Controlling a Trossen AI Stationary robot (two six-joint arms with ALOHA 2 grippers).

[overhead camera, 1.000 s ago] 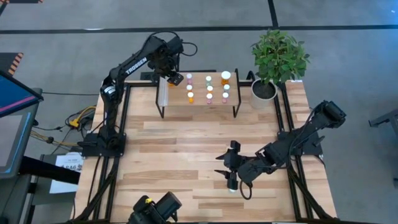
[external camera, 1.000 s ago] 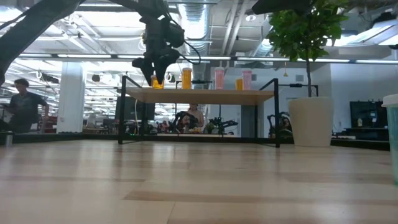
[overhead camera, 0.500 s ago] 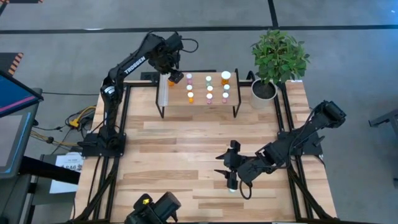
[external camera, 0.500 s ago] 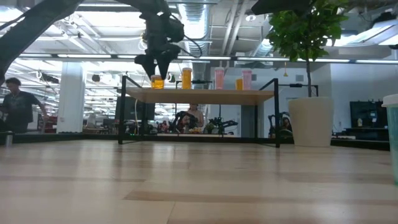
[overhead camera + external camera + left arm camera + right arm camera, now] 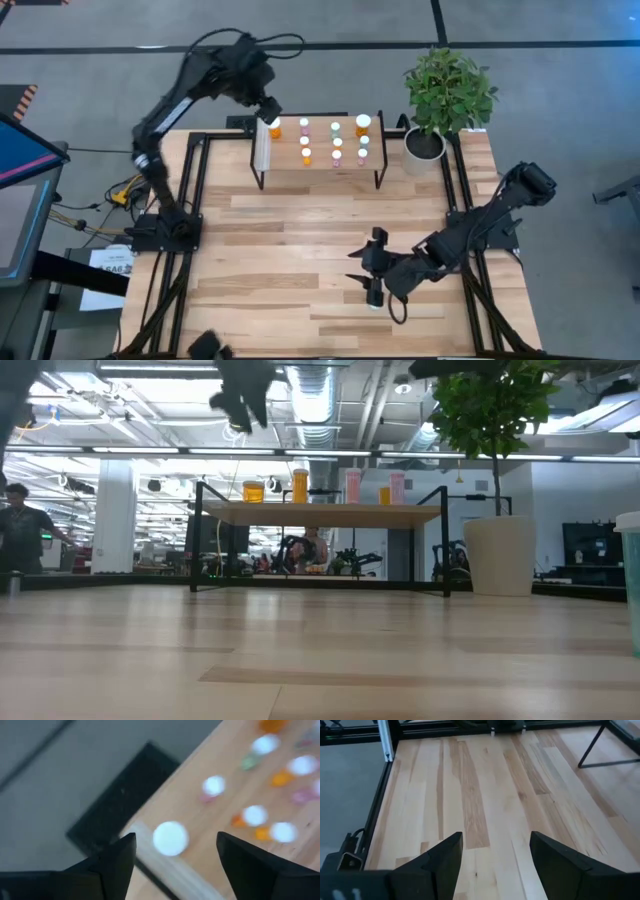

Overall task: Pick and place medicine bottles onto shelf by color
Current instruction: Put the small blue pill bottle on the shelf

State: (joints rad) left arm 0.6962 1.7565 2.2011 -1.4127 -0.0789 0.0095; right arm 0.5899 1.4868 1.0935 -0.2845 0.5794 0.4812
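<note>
Your left gripper [image 5: 268, 104] has lifted off the shelf [image 5: 320, 160] since a second ago and swung up toward the far left, leaving an orange bottle [image 5: 274, 129] standing at the shelf's left end beside the white strip [image 5: 262, 148]; its fingers [image 5: 117, 857] stand apart with nothing between them, so that placement looks finished. Judging by how things lie, the orange bottle now sits left of the other medicine bottles [image 5: 335, 141], which stand in rows across the shelf top, orange, pink and green mixed together. Your right gripper [image 5: 372, 292] hangs low over the near right part of the desk [image 5: 290, 250], jaws apart, over a bottle with a white cap [image 5: 373, 299] that the high view shows just under it; the right wrist view shows only bare wood between those fingers. At the low view's right edge stands a white cap on a green body [image 5: 630, 580], which suggests this one belongs with the greens. The low view also shows the orange bottle upright on the shelf, clear of the raised gripper, while the left wrist view looks down on blurred white caps.
</note>
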